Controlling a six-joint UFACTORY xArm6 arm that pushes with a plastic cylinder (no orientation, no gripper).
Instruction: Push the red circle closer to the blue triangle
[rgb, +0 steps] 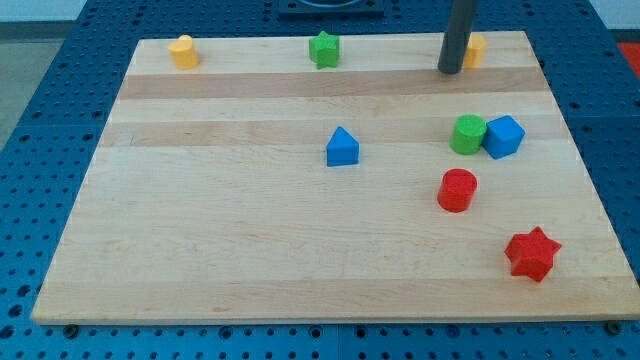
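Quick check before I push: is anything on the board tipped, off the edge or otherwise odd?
Nothing stands out. All the blocks sit flat on the wooden board. The green cylinder touches the blue cube. My tip is at the view's top, beside a yellow block, far from the red circle.

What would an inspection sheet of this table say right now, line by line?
Surface: wooden board on a blue perforated table.
Job's things: red circle lies to the view's right of and below the blue triangle, apart.
Clutter: green cylinder touching blue cube; red star; green star; two yellow blocks.
Grippers: none; my tip is beside the right yellow block.
Cables: nothing seen.
Surroundings: dark base at the view's top.
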